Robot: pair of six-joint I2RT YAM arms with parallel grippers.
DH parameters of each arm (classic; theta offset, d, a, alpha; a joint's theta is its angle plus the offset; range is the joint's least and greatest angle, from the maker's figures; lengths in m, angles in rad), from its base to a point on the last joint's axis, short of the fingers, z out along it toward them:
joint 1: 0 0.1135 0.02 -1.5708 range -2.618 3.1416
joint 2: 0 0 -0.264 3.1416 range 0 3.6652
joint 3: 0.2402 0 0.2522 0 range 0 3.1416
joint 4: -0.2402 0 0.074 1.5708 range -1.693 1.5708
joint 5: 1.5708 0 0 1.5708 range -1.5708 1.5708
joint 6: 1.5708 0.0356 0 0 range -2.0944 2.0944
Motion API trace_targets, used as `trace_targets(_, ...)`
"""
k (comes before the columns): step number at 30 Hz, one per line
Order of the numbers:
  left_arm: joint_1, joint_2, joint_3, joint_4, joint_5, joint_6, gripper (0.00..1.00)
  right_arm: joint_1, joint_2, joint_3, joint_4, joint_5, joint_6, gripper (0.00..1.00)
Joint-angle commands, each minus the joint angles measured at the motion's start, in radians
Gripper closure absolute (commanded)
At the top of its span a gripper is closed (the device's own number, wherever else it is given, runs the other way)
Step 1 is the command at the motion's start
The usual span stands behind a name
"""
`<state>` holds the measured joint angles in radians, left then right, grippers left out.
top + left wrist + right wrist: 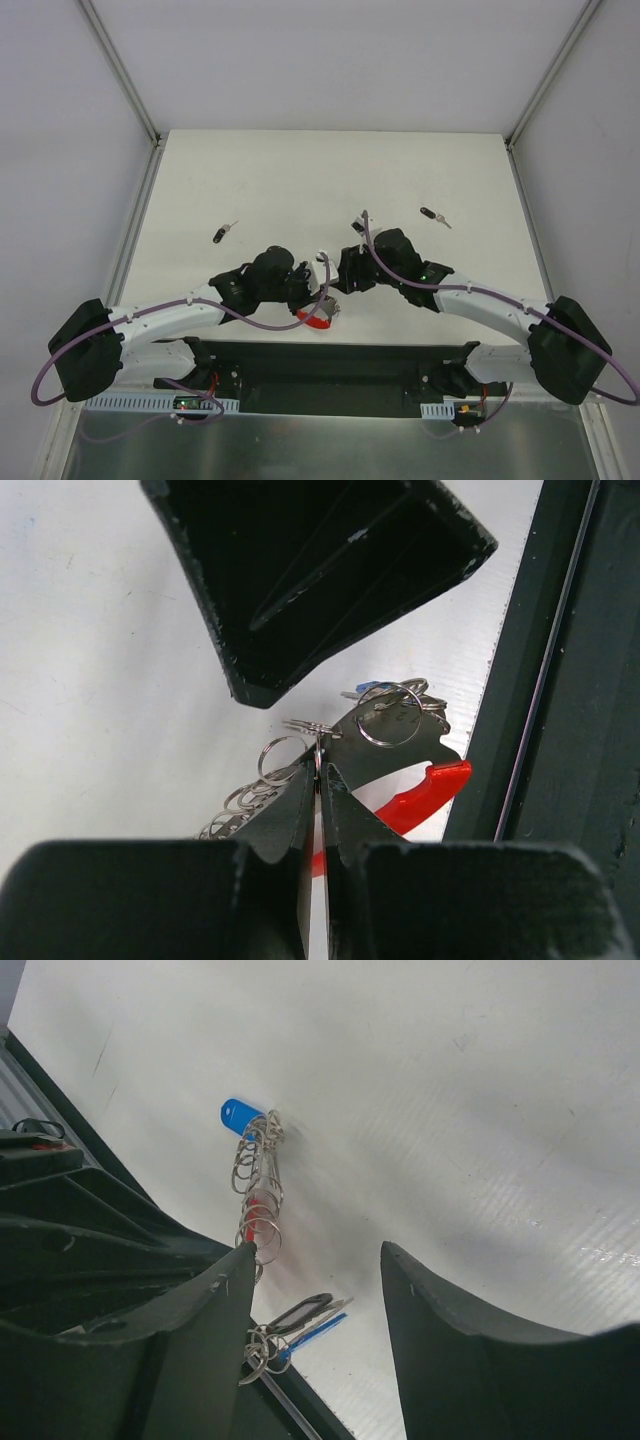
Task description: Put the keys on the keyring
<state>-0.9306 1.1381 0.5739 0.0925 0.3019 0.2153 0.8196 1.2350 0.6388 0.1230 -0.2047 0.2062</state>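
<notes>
Two keys with black heads lie on the table, one at the left [224,233] and one at the right [434,215]. The keyring [318,313] is a grey metal loop with a red band. My left gripper [304,290] is shut on its edge near the table's front edge. In the left wrist view the jaws [320,772] pinch the keyring [400,742] beside several small split rings. My right gripper [338,272] is open and empty just right of it. In the right wrist view [315,1252] the keyring [258,1188] hangs edge-on with a blue tag [238,1115], and a black-headed key [305,1312] hangs on rings below.
The black base rail [330,360] runs along the table's near edge, right below the keyring. White walls with metal posts [120,70] close the back and sides. My right gripper's finger [320,580] hangs just above the keyring in the left wrist view.
</notes>
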Motion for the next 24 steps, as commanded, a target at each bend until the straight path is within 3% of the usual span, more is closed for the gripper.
trace_targets(1, -0.014, -0.023, 0.006, -0.003, -0.007, 0.039, 1.0, 0.003, 0.02, 0.059, 0.063, -0.045, 0.047, 0.44)
trace_targets(11, -0.02, -0.014, 0.026, -0.034, -0.082, 0.058, 1.0, 0.018, 0.106, 0.111, 0.027, -0.122, 0.044, 0.44)
trace_targets(24, -0.02, -0.053, 0.0, -0.028, -0.176, 0.071, 1.0, 0.019, 0.054, 0.036, -0.118, -0.119, 0.025, 0.47)
